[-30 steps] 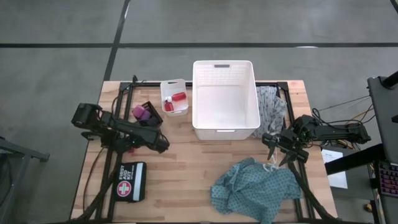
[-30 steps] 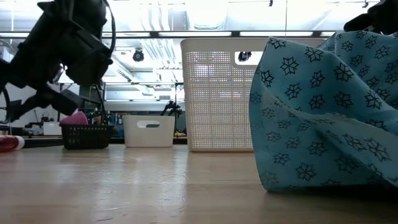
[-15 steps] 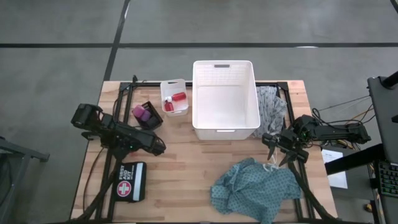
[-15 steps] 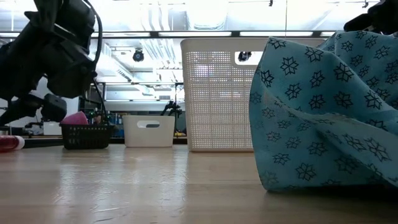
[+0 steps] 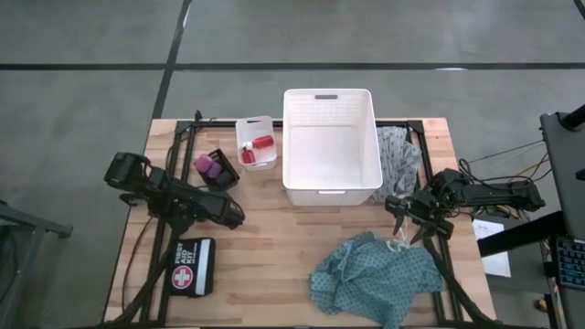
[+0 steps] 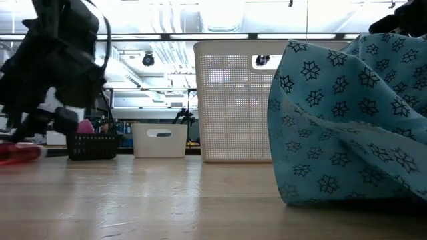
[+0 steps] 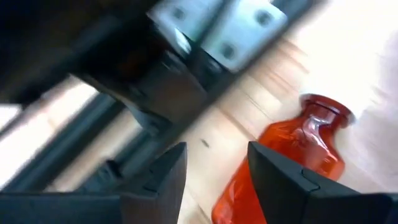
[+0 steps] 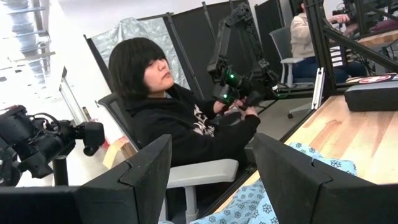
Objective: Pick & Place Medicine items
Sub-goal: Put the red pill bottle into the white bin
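Dark left gripper (image 7: 211, 168) — low, jaws parted, beside red bottle (image 7: 283, 158)

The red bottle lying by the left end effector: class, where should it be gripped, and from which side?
Grip the red bottle across its wide body, below the narrow neck, coming down from above. It lies on its side on the table, just ahead of the left end effector, whose jaws stand open.

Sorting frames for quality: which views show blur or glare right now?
Left wrist view: motion-smeared, glare washing out the table beside the red bottle. Low view: left arm and a red item blurred. High view: sharp, evenly lit. Right wrist view: bright background, own fingers soft.
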